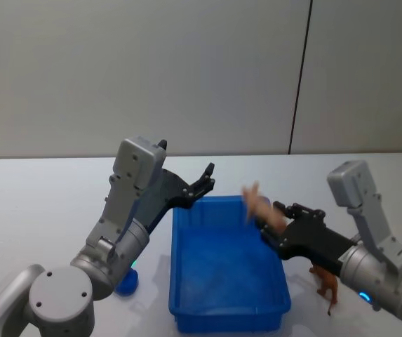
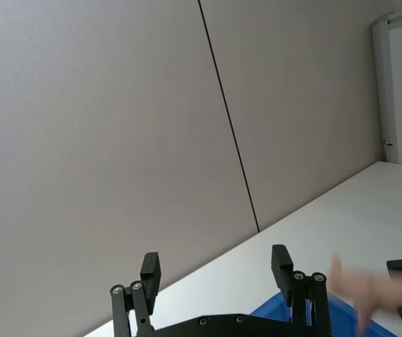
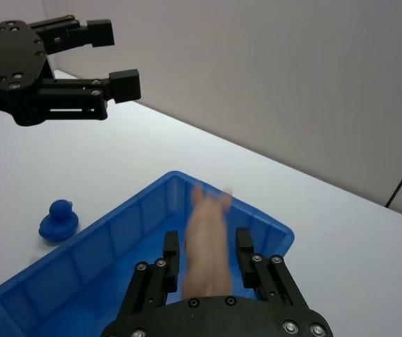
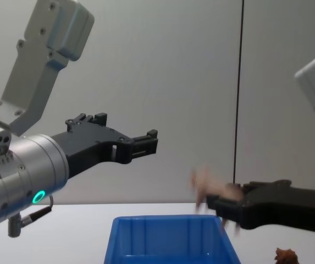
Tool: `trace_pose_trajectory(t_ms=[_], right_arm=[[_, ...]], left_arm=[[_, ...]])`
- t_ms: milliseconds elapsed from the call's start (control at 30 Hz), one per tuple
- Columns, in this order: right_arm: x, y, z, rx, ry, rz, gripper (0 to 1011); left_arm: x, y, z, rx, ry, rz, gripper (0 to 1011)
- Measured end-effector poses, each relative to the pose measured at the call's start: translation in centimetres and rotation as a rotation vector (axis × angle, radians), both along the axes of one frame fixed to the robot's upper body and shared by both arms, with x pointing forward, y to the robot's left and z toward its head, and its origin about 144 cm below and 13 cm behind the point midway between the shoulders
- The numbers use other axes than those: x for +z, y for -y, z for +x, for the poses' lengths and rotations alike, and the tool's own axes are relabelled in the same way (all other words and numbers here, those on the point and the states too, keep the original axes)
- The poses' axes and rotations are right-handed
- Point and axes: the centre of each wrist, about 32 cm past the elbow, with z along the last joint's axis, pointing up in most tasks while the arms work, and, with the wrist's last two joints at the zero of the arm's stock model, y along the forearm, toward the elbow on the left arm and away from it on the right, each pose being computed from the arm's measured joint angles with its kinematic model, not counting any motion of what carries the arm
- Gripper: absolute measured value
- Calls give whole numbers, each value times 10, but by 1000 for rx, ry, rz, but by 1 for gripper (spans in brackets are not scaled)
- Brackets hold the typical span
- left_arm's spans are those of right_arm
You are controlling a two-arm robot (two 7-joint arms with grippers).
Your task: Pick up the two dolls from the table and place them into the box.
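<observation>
three dolls showed: the right pincer [image 1: 269,223] let go of a pink doll [image 1: 259,202] above the one blue box [image 1: 229,270]; a blue doll [image 1: 126,282] and a brown doll [image 1: 325,282] sat on the counter [image 1: 39,210] either side. the left pincer [image 1: 202,181] hung open, empty.

Looks like a robot test room or lab rather than a home: bare white table [image 1: 39,203], plain grey panelled wall [image 1: 151,70] with one dark vertical seam [image 1: 300,77], a white door frame [image 2: 385,84] at one side, no furnishings or household clutter.
</observation>
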Motion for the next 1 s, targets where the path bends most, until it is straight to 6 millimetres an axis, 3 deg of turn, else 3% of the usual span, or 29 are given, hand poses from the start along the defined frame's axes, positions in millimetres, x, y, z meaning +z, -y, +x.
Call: trace_pose_trajectory(t_ms=[33,133,367,633,1000], right_arm=[[0,-1,0,4,-4,-1,440],[-2,-4,2,9,-16,-6,578],[-3,-5,5,4,-25,-10,775],[-2,6,9,-45,-14,-1,992],[-5,34,4,-134,-43,-3,1001]], left_arm=[[0,0,0,0,0,0,1001],[0,0,0,0,0,0,1001],[0,0,0,0,0,0,1001],[0,0,0,0,0,0,1001],[0,0,0,0,0,0,1001]])
